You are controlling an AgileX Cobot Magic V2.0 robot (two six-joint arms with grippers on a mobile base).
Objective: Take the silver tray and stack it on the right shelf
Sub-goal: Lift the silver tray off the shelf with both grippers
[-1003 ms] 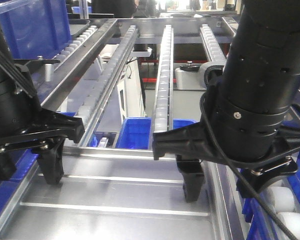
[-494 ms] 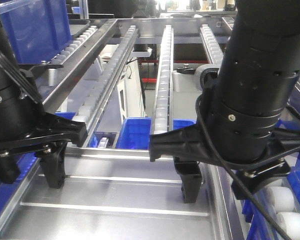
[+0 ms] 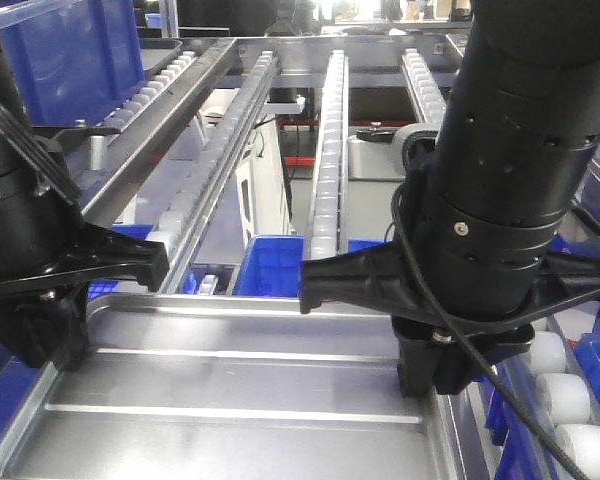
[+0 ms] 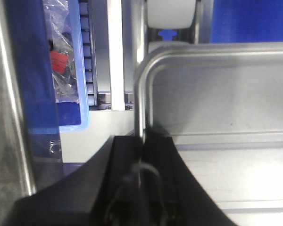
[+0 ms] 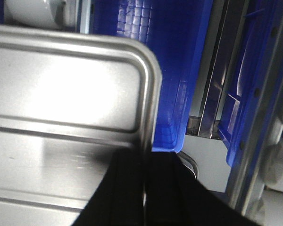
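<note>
The silver tray [image 3: 240, 385] spans between both hands. The left hand [image 4: 142, 143] and right hand [image 5: 145, 160] each pinch a side rim, fingertips dark and blurred, the tray's near end cut off.

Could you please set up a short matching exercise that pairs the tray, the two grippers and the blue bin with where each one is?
Things:
1. silver tray
2. left gripper
3. right gripper
4. blue bin

Places:
A. past the tray's far rim, lower down
B. closed over the tray's right rim
C. held by its two side rims
D. closed over the tray's left rim

Pairs: 1-C, 2-D, 3-B, 4-A
</note>
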